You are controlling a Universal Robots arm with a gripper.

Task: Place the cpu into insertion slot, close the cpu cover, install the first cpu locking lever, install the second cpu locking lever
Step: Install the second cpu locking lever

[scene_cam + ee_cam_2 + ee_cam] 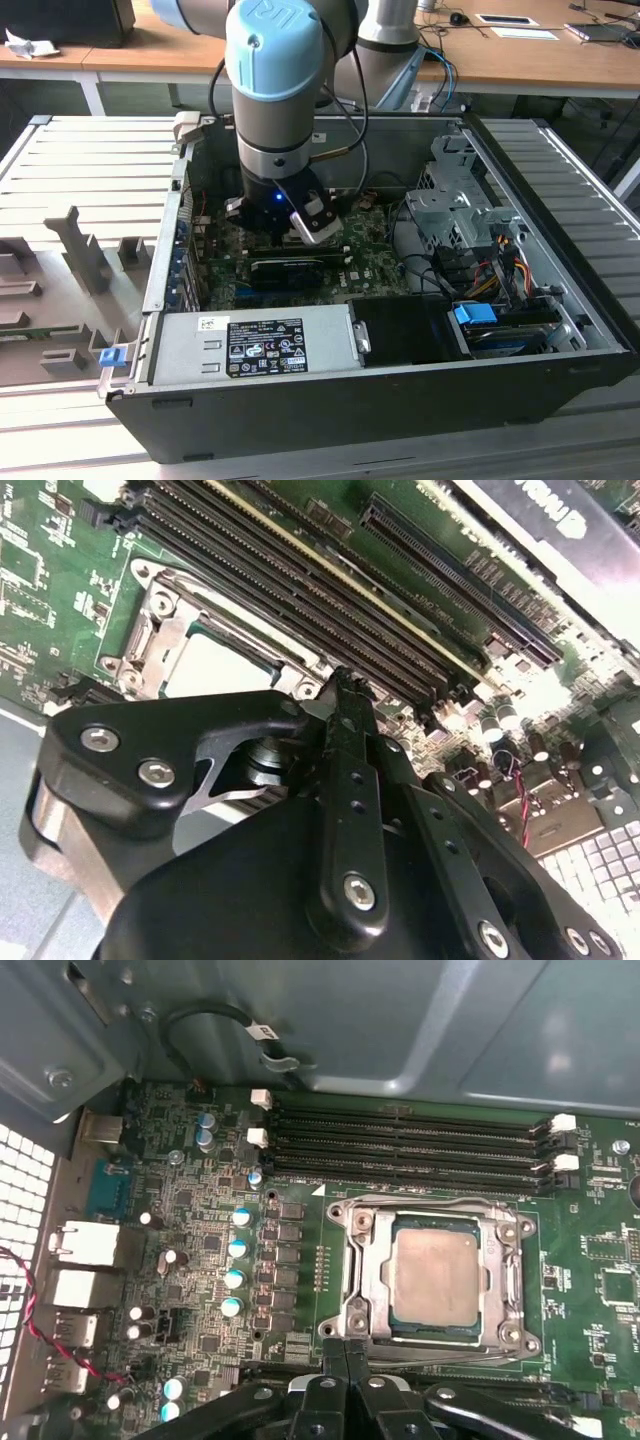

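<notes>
Gripper (pixel 345 1355) fingers pressed together, holding nothing, poised just beside the cpu cover (pixel 432 1278) edge; cpu (pixel 434 1277) seated within the insertion slot (pixel 362 1282).

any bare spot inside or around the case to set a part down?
Free: the ribbed grey table on the exterior view's left of the case, and the flat top of the power supply at its front edge. Crowded: the green board around the cpu, with the gripper close above.
</notes>
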